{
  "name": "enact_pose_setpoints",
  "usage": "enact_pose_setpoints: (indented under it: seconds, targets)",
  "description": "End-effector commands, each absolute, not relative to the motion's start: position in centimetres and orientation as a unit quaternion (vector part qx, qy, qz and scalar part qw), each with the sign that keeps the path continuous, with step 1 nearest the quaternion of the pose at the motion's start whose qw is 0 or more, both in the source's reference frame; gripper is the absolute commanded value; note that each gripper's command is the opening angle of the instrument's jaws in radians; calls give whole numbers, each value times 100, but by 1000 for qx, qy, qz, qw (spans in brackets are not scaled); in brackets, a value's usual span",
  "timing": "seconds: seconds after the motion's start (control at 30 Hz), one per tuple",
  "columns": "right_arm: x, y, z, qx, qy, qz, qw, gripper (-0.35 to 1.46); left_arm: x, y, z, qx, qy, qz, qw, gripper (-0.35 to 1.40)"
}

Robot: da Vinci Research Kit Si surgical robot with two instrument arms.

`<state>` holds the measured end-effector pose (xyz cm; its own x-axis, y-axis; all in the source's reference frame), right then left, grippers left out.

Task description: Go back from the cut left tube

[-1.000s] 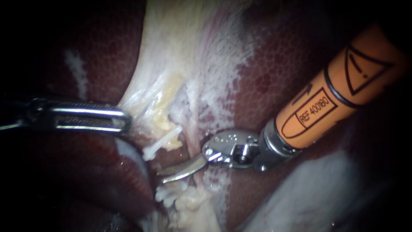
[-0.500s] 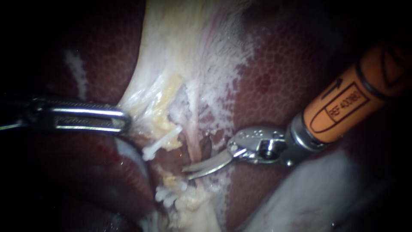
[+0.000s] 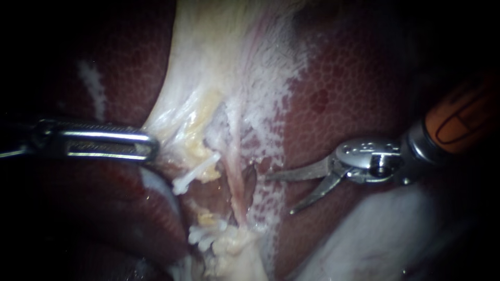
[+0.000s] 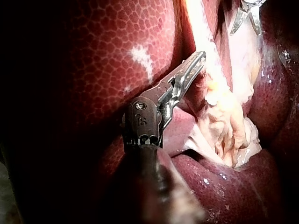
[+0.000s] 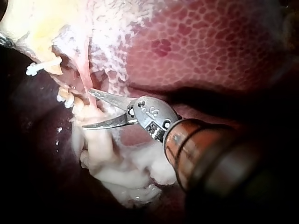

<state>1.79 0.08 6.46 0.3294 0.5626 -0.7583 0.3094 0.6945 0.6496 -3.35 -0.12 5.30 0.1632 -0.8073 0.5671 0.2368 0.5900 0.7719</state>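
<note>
Right instrument [image 3: 280,195], blades parted and empty, sits near the cut left tube [image 3: 205,217] between white clips [image 3: 195,175]. It is best backed straight along its shaft. Left instrument [image 3: 151,144] clamps pale tissue [image 3: 208,78].

Mottled dark-red liver [image 3: 338,93]; pale fatty tissue [image 3: 208,67] draped over it; white clip [image 3: 195,176] at tissue's lower edge.

A dark red liver [image 3: 338,78], its surface patterned in small cells, fills the scene and carries everything else. A pale band of tissue [image 3: 208,78], white and yellowish, lies down its middle and breaks into frosty white flecks over the red. Low in the band, one white clip [image 3: 195,174] sits above a cluster of white clips [image 3: 208,235], apart from it.
</note>
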Motion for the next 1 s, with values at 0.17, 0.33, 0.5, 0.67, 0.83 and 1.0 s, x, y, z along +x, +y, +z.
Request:
enact_pose_setpoints:
  seconds: [0.17,0.33,0.5,0.67,0.83,1.0]
  targets:
    - [160,21,640,304,578,116,748,108,-335,-12,531,267,-534,-365,714,-35]
    - [145,41,630,250,575,126,768,114,-335,-12,532,267,-534,-365,714,-35]
    - [133,53,620,195,570,129,788,121,-335,-12,532,267,-534,-365,714,-35]
    - [133,55,610,127,570,130,801,140,-335,-12,533,267,-534,-365,714,-35]
    - [134,50,602,90,565,120,811,143,-336,-13,535,266,-534,-365,715,-35]
    - [134,46,596,71,562,104,817,143,-339,-15,538,264,-534,-366,715,-35]
